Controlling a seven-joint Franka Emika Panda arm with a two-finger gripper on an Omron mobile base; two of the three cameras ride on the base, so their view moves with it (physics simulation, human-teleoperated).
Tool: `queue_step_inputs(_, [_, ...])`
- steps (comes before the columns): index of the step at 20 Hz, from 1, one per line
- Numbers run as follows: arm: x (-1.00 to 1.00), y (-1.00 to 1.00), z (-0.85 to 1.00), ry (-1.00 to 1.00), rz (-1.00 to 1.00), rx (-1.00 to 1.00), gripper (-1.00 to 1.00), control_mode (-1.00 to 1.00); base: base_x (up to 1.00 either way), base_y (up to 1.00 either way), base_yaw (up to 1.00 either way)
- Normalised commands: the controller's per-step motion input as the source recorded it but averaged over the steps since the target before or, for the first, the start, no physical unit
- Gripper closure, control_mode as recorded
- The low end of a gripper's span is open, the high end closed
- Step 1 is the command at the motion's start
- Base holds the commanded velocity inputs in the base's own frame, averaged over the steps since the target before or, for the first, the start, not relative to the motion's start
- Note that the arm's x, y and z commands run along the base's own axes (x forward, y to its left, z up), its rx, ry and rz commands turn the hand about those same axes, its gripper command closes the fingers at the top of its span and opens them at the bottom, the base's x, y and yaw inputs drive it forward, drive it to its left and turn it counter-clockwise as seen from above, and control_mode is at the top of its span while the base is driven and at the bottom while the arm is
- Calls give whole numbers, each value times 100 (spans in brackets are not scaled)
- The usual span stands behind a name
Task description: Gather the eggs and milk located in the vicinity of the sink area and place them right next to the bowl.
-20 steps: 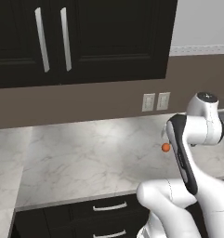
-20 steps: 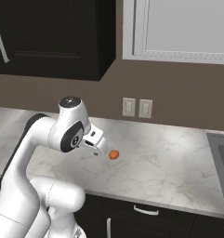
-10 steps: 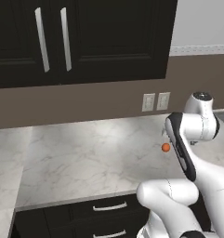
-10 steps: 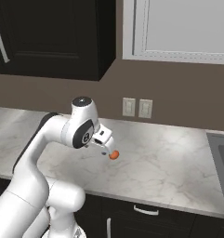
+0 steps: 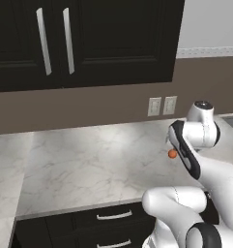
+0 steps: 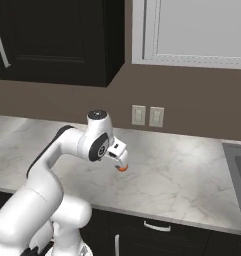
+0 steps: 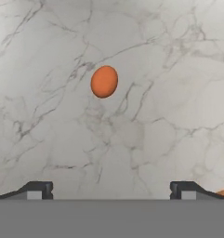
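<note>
The arm is bent forward, tool [image 7: 111,189] pointing down, jaws apart.

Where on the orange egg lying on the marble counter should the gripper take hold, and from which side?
Likely from straight above, fingers closing across the narrow middle of the egg. It lies on its side on the flat counter with nothing touching it, so its short axis is free. The open gripper hangs over the counter with the egg ahead of its tips.

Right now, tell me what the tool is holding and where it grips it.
Nothing is held. The tool is open above the counter, with an orange egg lying apart, ahead of its tips.
</note>
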Motion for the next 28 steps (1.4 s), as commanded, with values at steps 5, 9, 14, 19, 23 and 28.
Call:
queue_step_inputs(5, [28,0,-28,0,0,0,-100,-100,0,0,0])
queue_step_inputs(9, [26,0,-21,0,0,0,-100,-100,0,0,0])
queue_step_inputs(14, [29,-3,-20,0,0,0,-100,-100,0,0,0])
queue_step_inputs(19, [30,-10,-22,0,0,0,-100,-100,0,0,0])
queue_step_inputs(23, [32,-14,-21,0,0,0,-100,-100,0,0,0])
queue_step_inputs(28, [31,-11,-20,0,0,0,-100,-100,0,0,0])
